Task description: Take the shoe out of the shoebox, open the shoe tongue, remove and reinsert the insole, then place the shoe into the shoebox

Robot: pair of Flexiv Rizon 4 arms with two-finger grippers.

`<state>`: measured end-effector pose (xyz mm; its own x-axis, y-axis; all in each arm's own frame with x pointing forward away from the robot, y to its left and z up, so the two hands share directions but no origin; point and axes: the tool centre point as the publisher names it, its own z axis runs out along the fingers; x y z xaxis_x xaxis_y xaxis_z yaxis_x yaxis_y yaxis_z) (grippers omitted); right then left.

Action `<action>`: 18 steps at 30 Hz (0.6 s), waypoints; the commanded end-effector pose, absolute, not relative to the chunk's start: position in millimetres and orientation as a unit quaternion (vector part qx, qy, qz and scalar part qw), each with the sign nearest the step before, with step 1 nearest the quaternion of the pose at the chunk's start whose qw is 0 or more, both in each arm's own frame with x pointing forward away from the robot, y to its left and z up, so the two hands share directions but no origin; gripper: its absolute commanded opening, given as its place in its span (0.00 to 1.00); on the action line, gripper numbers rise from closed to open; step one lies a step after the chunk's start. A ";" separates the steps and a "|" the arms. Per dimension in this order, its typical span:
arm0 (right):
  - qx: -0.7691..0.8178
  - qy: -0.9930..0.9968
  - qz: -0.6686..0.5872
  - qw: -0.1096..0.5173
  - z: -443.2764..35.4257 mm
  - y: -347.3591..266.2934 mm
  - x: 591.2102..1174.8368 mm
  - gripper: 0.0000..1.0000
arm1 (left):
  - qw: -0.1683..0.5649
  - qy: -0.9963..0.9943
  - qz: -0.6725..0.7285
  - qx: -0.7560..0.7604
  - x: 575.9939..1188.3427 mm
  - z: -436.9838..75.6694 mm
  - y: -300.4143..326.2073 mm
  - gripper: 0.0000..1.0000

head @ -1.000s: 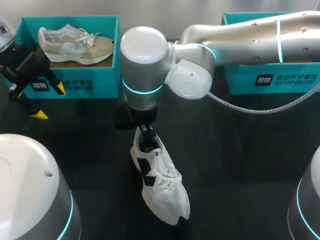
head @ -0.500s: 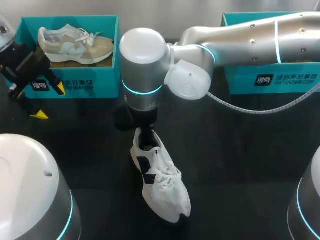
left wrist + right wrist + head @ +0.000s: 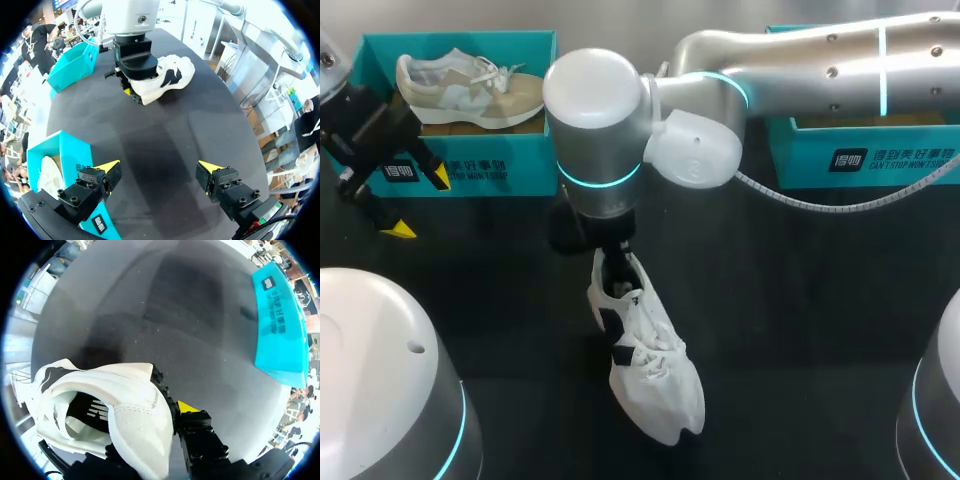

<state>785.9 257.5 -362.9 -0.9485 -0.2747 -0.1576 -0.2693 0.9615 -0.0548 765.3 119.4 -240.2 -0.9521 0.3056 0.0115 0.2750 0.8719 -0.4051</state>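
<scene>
In all three views is the white shoe [image 3: 115,405] seen pinched at its heel by the right gripper [image 3: 612,258], pointed down at mid-table; the left gripper [image 3: 159,167] is held wide beside a shoebox [image 3: 470,172].

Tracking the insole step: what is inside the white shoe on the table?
A dark insole with white print lies in the white shoe; its toe end is covered.

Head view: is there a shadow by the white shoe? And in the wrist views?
Head view: a darker patch on the table beside the white shoe, under the gleaming right arm. Left wrist view: a soft shadow ahead of the left tool. Right wrist view: dim patches beyond the shoe.
</scene>
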 end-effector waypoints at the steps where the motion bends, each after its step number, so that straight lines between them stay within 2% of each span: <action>1: -0.123 0.988 -0.028 0.093 -316.2 233.4 786.9 0.00 | 0.037 -0.967 0.203 -0.150 764.5 -240.1 120.0 1.00; 6: -0.087 0.990 -0.034 0.106 -279.3 207.2 798.9 0.00 | 0.037 -0.967 0.203 -0.150 764.5 -240.1 120.0 1.00; 18: -0.087 0.990 -0.034 0.106 -279.3 207.2 798.9 0.00 | 0.037 -0.967 0.203 -0.150 764.5 -240.1 120.0 1.00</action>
<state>799.3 209.1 -280.1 -0.9628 -0.1783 -0.2032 -0.1630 0.9826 -0.0895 765.3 119.4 -240.2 -0.9521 0.3057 0.0115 0.2750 0.8719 -0.4051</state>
